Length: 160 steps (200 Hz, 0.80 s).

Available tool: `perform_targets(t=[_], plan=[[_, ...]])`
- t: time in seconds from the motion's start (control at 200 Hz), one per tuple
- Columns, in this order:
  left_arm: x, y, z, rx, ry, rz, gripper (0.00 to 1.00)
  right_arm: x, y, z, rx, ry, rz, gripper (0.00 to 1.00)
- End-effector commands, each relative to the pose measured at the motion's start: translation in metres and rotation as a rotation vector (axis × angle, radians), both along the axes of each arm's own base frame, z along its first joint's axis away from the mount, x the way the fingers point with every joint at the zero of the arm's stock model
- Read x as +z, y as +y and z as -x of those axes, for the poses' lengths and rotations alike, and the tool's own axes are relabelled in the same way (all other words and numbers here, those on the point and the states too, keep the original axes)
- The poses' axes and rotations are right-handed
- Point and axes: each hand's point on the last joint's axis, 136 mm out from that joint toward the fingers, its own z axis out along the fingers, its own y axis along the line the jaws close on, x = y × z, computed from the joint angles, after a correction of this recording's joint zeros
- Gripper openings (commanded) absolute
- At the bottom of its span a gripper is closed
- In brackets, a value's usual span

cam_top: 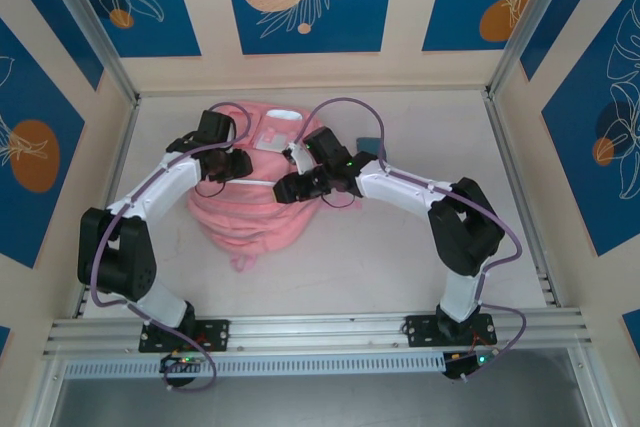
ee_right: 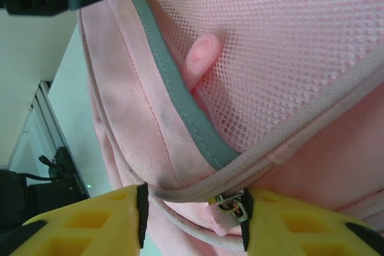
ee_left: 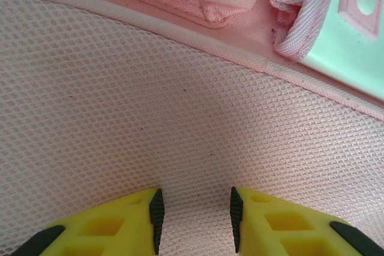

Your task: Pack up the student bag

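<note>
The student bag (cam_top: 255, 212) lies flat left of the middle of the bench (cam_top: 400, 267), and both arms are reaching in over it from either side. The left pincer (ee_left: 196, 220) is right down on a mesh panel (ee_left: 150, 88), jaws part spread with the netting running between the pads. Whether it pinches a fold or only presses, I cannot tell. Over to the right pincer (ee_right: 194, 217): it straddles the bag's zipped edge, below a mesh pocket with grey trim (ee_right: 180, 106), and the zip pull (ee_right: 231, 208) sits just against one pad. Fabric fills the gap, but whether there's a real bite, I can't call.

This looks like the opening step: one arm steadying the bag, the other going for the zip. Next, the right side needs a firm pinch on that little pull and a draw along the zip line while the left holds the fabric down. A small blue item (cam_top: 370, 144) waits just beyond the right arm.
</note>
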Motion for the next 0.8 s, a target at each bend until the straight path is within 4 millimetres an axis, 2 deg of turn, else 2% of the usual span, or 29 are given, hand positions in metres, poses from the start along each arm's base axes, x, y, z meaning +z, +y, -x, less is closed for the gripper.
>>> perform_targets(t=[0.0, 0.2, 0.325, 0.48, 0.625, 0.71, 0.795], plan=[[-0.007, 0.001, 0.003, 0.003, 0.035, -0.017, 0.37, -0.004, 0.004, 0.020, 0.083, -0.017, 0.001, 0.39], [0.006, -0.007, 0.000, -0.015, 0.013, 0.022, 0.36, -0.002, 0.000, 0.017, 0.078, -0.055, 0.023, 0.23], [0.018, -0.015, -0.001, -0.037, -0.015, 0.068, 0.36, -0.005, -0.005, 0.001, 0.007, -0.077, 0.077, 0.00], [0.040, -0.036, -0.001, -0.124, -0.074, 0.154, 0.36, 0.005, -0.020, -0.018, -0.070, -0.138, 0.104, 0.00], [0.058, -0.070, -0.003, -0.269, -0.131, 0.191, 0.36, 0.012, -0.042, -0.030, -0.076, -0.225, 0.154, 0.00], [0.058, -0.093, -0.006, -0.345, -0.136, 0.171, 0.35, 0.013, -0.054, -0.038, -0.063, -0.288, 0.212, 0.00], [0.047, -0.108, -0.016, -0.370, -0.122, 0.133, 0.31, 0.011, -0.063, -0.045, -0.041, -0.359, 0.274, 0.00]])
